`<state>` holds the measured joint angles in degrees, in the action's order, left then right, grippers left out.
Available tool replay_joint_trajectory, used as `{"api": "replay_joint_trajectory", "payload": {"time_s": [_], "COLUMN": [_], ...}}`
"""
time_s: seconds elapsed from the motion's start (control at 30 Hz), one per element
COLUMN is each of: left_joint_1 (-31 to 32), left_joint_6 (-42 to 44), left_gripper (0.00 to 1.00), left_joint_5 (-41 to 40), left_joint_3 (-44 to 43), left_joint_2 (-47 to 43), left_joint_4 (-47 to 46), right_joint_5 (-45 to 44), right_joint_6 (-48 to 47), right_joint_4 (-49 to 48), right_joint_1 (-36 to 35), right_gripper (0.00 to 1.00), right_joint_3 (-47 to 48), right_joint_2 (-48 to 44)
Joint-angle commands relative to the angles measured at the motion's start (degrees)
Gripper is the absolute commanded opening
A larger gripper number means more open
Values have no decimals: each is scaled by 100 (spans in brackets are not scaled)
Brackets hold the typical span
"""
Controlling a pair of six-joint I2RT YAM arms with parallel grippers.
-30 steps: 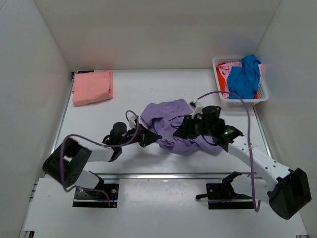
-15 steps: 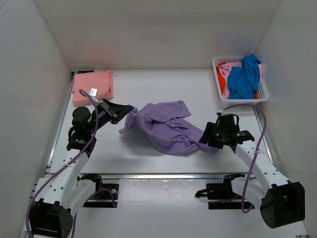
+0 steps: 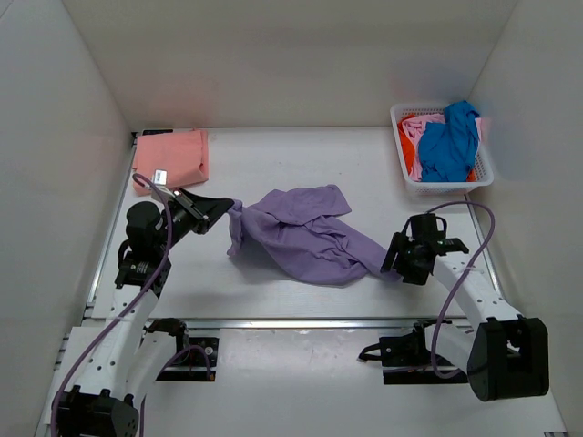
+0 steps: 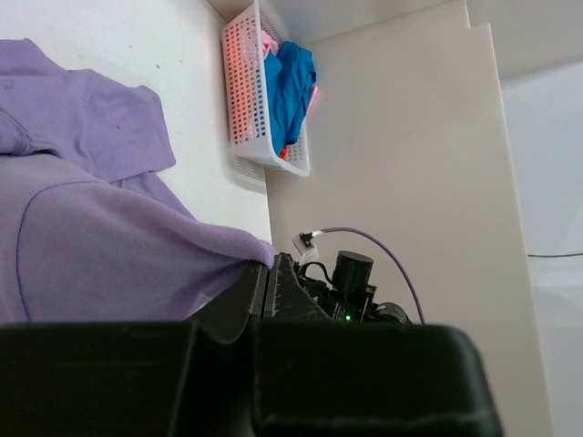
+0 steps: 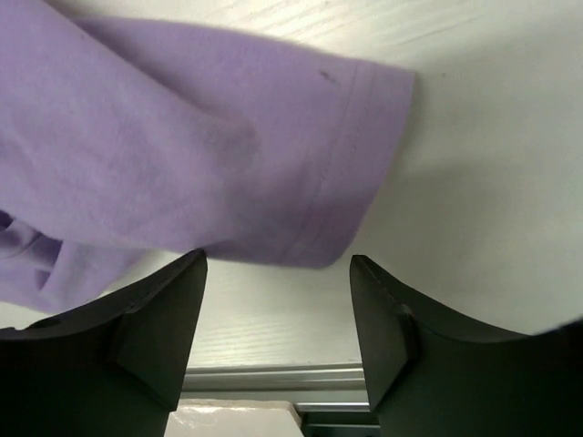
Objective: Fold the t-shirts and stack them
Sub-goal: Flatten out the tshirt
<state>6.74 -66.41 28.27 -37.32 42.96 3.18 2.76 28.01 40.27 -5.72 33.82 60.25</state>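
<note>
The lavender-purple t-shirt [image 3: 301, 232] lies spread and rumpled across the middle of the table. My left gripper [image 3: 223, 208] is shut on its left edge and holds that edge lifted; in the left wrist view the cloth [image 4: 109, 246] runs into the closed jaws. My right gripper [image 3: 393, 259] is open at the shirt's right end, the sleeve hem [image 5: 346, 200] lying just beyond the fingers [image 5: 155, 319], not held. A salmon-pink t-shirt [image 3: 170, 159] lies folded at the far left. Blue [image 3: 449, 141], orange-red and pink shirts fill the basket.
The white lattice basket [image 3: 412, 187] stands at the far right corner, also in the left wrist view [image 4: 244, 91]. White walls enclose the table. A metal rail [image 3: 301, 321] runs along the near edge.
My right gripper has moved right from the shirt's middle to its right end. My left gripper has pulled the left edge further left, stretching the shirt flatter.
</note>
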Motion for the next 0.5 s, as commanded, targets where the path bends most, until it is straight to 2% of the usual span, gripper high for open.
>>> {"api": "replay_joint_trajectory", "payload": {"time_s": [0.0, 0.03, 0.07, 0.1, 0.13, 0.2, 0.27, 0.33, 0.47], "left_joint_1": [-76, -33, -50, -85, -94, -216, -348, -515, -560], "left_joint_6": [23, 40, 93, 119, 207, 557, 856, 1200, 2007], "left_gripper": [0, 0, 0, 0, 0, 0, 0, 0, 0], "left_joint_5": [-50, -50, -93, -76, -85, -138, -234, -583, -1489], "left_joint_3": [-12, 31, -20, -82, -169, -581, -1089, -1906, -2813], "left_joint_2": [-95, -121, -104, -69, -51, 194, 492, 818, 1039], "left_joint_4": [-54, -54, -11, 33, 94, 217, 384, 771, 1386], "right_joint_5": [48, 223, 320, 417, 348, 199, 241, 303, 409], "right_joint_6": [-111, -233, -278, -313, -305, -261, -269, -261, -471], "right_joint_4": [-510, -625, -652, -565, -469, -293, -195, -108, 112], "right_joint_1": [97, 114, 88, -8, -35, -245, -158, 227, 1062], "right_gripper": [62, 61, 43, 11, 0, 0, 0, 0, 1], "right_joint_3": [-34, 1, 62, 141, 325, 755, 1115, 1459, 2039], "right_joint_2": [284, 347, 486, 584, 637, 445, 165, -274, -742]}}
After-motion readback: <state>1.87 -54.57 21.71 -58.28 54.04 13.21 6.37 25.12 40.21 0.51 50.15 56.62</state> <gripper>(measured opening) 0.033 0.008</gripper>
